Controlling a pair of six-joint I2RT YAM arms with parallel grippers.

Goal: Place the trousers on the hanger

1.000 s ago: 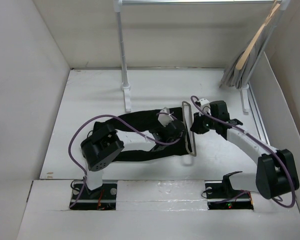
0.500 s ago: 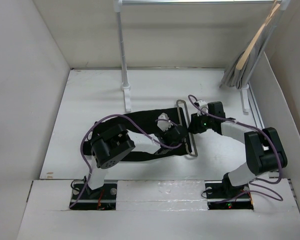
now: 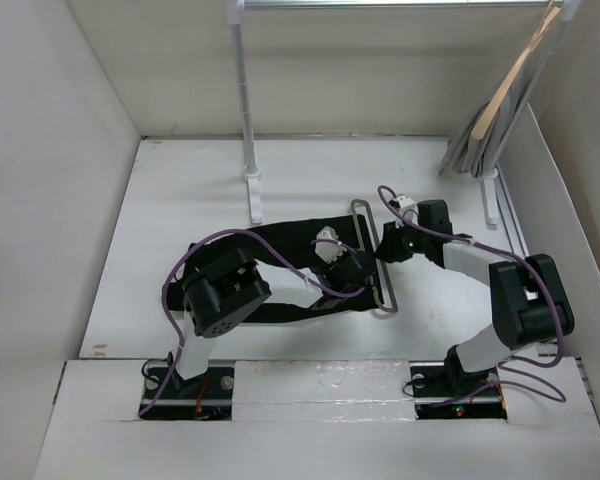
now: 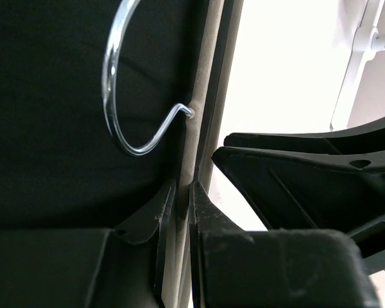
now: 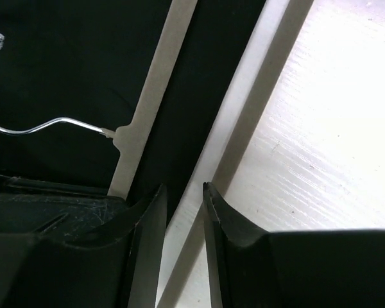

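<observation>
Your trousers, plain black, lie flat mid-table. The hanger, pale grey bars with a shiny wire hook, rests across their right end. The left gripper is clamped on one bar. The right gripper straddles the other, grip unclear.

My left gripper is matt black plastic, the trousers matt black cloth, the hanger's hook glossy metal.

Trousers lie across the mid tabletop, with the hanger over their right end. Left fingers sit at the hanger's left and right fingers at its right. The rack post stands behind.
</observation>
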